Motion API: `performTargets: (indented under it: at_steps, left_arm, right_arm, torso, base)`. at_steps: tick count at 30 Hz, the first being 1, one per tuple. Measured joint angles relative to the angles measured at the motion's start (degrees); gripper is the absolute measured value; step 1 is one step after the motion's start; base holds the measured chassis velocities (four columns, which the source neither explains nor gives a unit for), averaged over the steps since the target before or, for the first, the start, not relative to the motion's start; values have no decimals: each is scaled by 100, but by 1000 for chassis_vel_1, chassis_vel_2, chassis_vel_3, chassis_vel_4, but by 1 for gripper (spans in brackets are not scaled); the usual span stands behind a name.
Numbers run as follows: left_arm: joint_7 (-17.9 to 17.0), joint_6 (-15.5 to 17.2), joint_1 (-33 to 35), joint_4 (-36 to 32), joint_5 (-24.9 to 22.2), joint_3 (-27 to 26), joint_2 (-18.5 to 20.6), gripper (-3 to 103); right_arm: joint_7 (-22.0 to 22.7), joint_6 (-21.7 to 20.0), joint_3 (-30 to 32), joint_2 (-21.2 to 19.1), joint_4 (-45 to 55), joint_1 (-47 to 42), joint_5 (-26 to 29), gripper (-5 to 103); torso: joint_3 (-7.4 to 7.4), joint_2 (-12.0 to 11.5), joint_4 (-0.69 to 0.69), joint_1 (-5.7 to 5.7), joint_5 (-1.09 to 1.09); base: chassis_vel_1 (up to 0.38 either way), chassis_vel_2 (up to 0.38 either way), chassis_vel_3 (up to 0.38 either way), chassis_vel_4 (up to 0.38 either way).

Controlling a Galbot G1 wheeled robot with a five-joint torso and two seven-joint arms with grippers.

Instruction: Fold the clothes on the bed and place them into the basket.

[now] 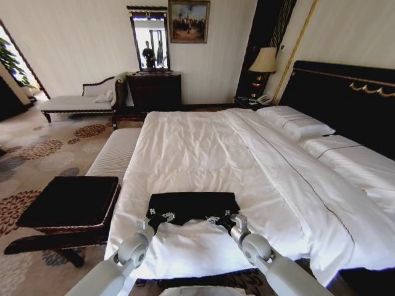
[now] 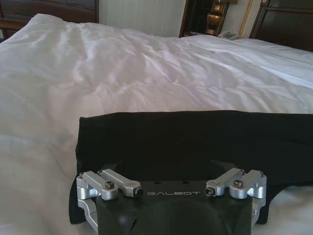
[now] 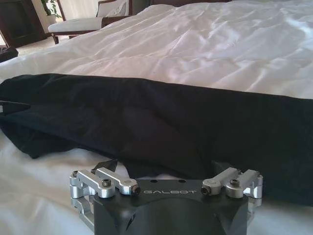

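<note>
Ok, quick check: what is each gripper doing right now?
Left gripper: at the near edge of the folded black T-shirt on the white-sheeted bed; open, not gripping.
Right gripper: at the same edge; open, not gripping.

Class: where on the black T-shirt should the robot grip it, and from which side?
Grip the black T-shirt along its near edge, one gripper toward each end, approaching from the long side of the bed. It lies flat as a wide band, and that edge faces the robot.
</note>
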Motion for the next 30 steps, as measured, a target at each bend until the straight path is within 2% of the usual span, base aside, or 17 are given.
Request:
performTargets:
  at_steps: [3, 7, 8, 9, 11, 12, 15, 16, 20, 21, 23, 27, 30]
  left_arm:
    - [16, -52, 240, -106, 86, -111, 8, 100]
    - [14, -494, 807, -349, 750, -517, -296, 100]
    - [14, -494, 807, -349, 750, -517, -296, 100]
    - [-6, -657, 938, -421, 924, -683, -460, 100]
    - [-33, -797, 1075, -524, 1031, -917, -674, 100]
    - [-33, -797, 1075, -524, 1031, -917, -674, 100]
    - [-111, -921, 1298, -704, 1090, -1363, -977, 100]
    - [-111, -921, 1298, -704, 1090, -1363, -977, 100]
    - [-61, -1173, 1678, -908, 1337, -1729, -1134, 100]
    - [-61, -1173, 1678, -908, 1337, -1729, -1134, 100]
    - [-5, -1287, 1937, -1002, 1461, -1828, -1189, 100]
    - [73, -1482, 2294, -1089, 1697, -1910, -1206, 100]
    - [114, -1637, 2516, -1159, 1934, -1931, -1208, 100]
  right_arm:
    - [-2, 67, 127, 12, 94, -193, -100, 100]
    - [114, 263, 689, 294, 342, -483, -73, 100]
    - [114, 263, 689, 294, 342, -483, -73, 100]
    - [163, 276, 904, 399, 390, -498, 85, 100]
    - [234, 278, 1192, 545, 409, -489, 451, 100]
    - [234, 278, 1192, 545, 409, -489, 451, 100]
    - [310, 208, 1654, 738, 295, -438, 1289, 100]
    - [310, 208, 1654, 738, 295, -438, 1289, 100]
    - [343, 33, 2076, 956, 192, -410, 2486, 100]
    - [343, 33, 2076, 956, 192, -410, 2486, 100]
    - [351, -91, 2300, 1048, 148, -402, 3063, 100]
    - [291, -185, 2496, 1042, 80, -479, 3421, 100]
    - [240, -208, 2575, 1096, 22, -573, 3460, 100]
  torso:
    - [0, 0, 0, 0, 0]
    - [0, 0, 1, 0, 0]
    - [0, 0, 1, 0, 0]
    - [0, 0, 2, 0, 1]
    - [0, 0, 1, 0, 0]
    - [0, 0, 1, 0, 0]
    - [1, 0, 1, 0, 1]
    - [1, 0, 1, 0, 1]
    - [1, 0, 1, 0, 1]
    - [1, 0, 1, 0, 1]
    - [1, 0, 2, 0, 1]
    - [1, 0, 2, 0, 0]
    - [1, 1, 1, 1, 1]
  base:
    - [0, 0, 0, 0]
    - [0, 0, 0, 0]
    - [0, 0, 0, 0]
    - [0, 0, 0, 0]
    - [0, 0, 0, 0]
    - [0, 0, 0, 0]
    - [0, 0, 0, 0]
    - [0, 0, 0, 0]
    - [0, 0, 0, 0]
    - [0, 0, 0, 0]
    - [0, 0, 0, 0]
    - [0, 0, 0, 0]
    - [0, 0, 0, 0]
